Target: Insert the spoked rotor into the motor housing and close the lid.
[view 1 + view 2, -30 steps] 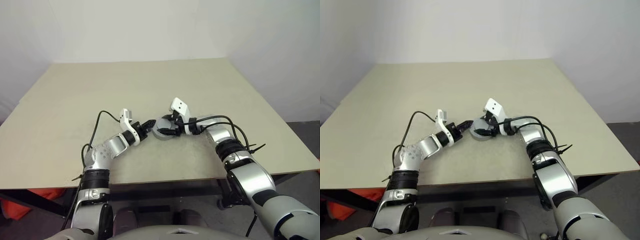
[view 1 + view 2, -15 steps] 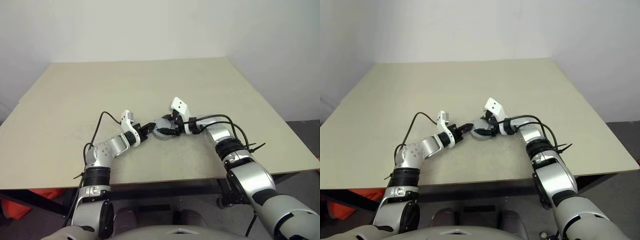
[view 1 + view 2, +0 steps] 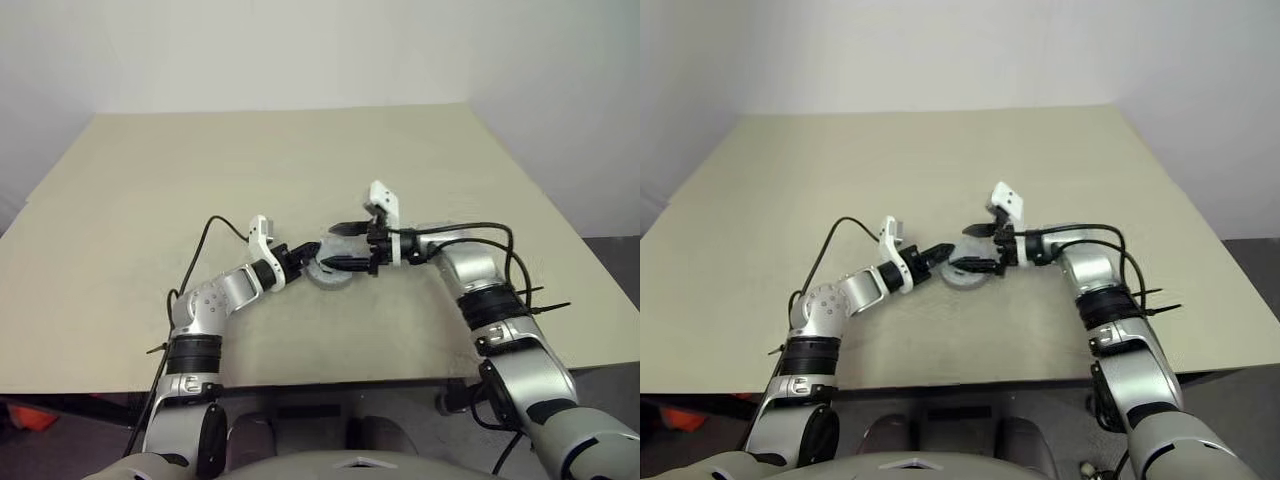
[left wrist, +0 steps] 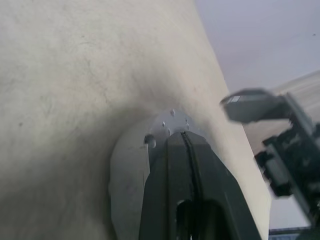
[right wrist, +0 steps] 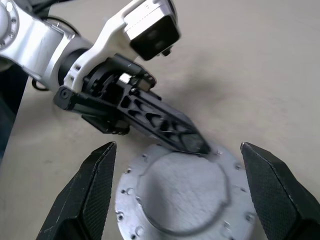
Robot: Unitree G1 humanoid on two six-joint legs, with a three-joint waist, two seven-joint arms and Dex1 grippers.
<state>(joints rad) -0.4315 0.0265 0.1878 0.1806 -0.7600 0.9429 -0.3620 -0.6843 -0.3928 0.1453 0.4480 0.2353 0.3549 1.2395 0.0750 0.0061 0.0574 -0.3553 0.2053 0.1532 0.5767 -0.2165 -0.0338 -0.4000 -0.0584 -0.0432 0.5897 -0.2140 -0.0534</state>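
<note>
Jaws, left: your left gripper [image 5: 197, 145] has its two black fingers pressed together with nothing between them; the closed tip rests on the rim of the lid [image 5: 182, 192].
Jaws, right: your right gripper [image 3: 978, 249] stands spread wide and holds nothing; in the right wrist view its fingers [image 5: 87, 192] flank the lid on either side, clear of it.
Lid: you see a flat dull-grey disc with a raised round centre and small holes around its outer band, lying flat.
Lid, position: near the middle of the worktop [image 3: 200, 170], between your two grippers, toward the near edge.
Motor housing: you cannot tell it apart from above; the grey disc covers whatever lies beneath.
Spoked rotor: you cannot make it out.
Right gripper, height: above the lid, not touching it, pointing toward your left side.
Left gripper, approach: reaches in from your left, angled slightly down onto the lid.
</note>
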